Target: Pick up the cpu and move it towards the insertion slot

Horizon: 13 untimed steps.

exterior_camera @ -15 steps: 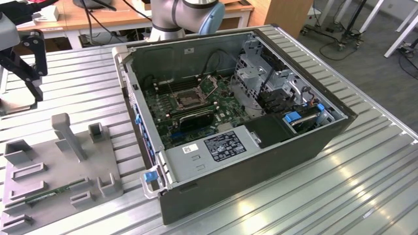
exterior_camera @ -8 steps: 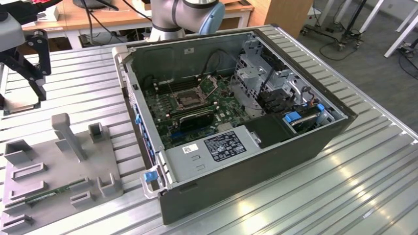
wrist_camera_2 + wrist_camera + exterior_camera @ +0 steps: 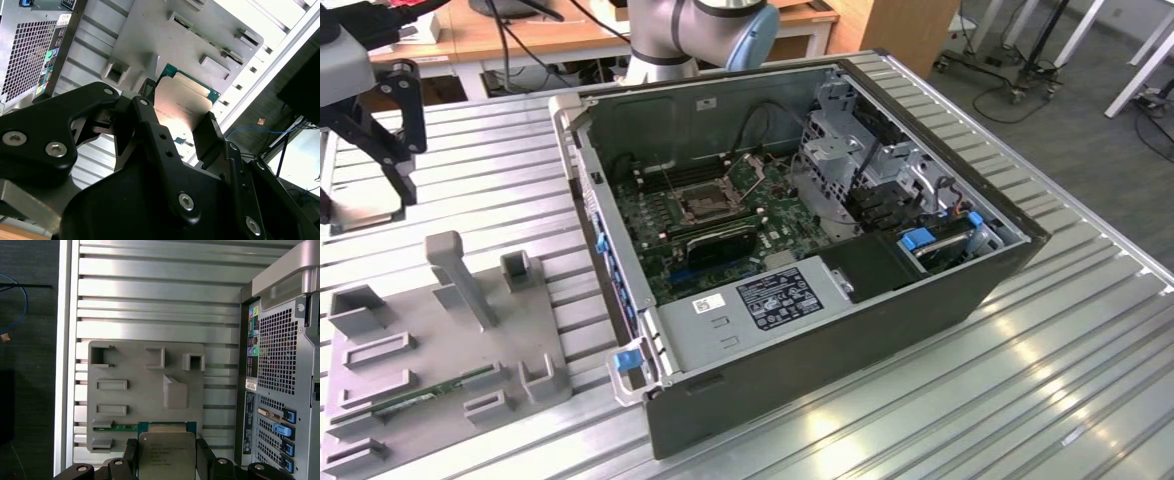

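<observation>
First wrist view: jaws clamp the cpu (image 3: 166, 456) by opposite edges, silvery top facing the camera, above the grey tray (image 3: 145, 390).

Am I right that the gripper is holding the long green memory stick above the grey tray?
Not quite: the gripper is holding the cpu, a flat square silvery chip, not the memory stick. Both wrist views show it between the fingers, above the grey tray.

End effector (image 3: 166, 460) raised above table, fingers (image 3: 210, 135) clamped on cpu (image 3: 166, 452).

Lab: slatted metal bench (image 3: 1067, 340), wooden desks (image 3: 560, 35), wheeled stands (image 3: 1021, 75).
</observation>
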{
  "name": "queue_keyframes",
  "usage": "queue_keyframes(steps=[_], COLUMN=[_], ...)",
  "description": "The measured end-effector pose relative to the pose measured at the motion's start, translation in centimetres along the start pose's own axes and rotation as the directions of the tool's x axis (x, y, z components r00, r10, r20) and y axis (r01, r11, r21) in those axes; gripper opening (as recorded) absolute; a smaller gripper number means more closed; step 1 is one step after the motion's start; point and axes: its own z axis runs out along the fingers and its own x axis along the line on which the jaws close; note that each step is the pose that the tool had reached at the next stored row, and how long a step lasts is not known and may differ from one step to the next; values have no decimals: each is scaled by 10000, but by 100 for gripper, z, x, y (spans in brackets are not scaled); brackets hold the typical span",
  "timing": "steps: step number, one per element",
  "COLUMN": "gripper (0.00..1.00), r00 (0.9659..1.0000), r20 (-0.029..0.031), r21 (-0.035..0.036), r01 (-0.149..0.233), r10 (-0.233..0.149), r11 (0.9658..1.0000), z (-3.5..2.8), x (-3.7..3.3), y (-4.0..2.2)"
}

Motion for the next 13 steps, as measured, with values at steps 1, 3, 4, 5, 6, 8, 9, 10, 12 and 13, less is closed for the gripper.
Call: queue_keyframes(steps=[1,3,4,5,6,8,9,10,12,13], gripper=[55,55,55,55,55,55,55,55,55,55], r00=[10000,10000,10000,10000,10000,10000,10000,10000,10000,10000], r20=[0,1,1,1,1,0,1,1,1,2], r21=[0,-1,-1,-1,-2,-1,-1,-1,-2,-2], r01=[0,0,0,-1,0,0,-1,-1,-1,0], r10=[0,0,0,1,0,0,1,1,1,0], r11=[10000,10000,10000,10000,10000,10000,10000,10000,10000,10000], z=[0,1,1,2,2,3,3,4,5,6], x=[-4,-16,-23,-32,-43,-71,-86,-100,-131,-146], y=[0,-1,0,-1,-1,-1,-2,-2,-2,-3])
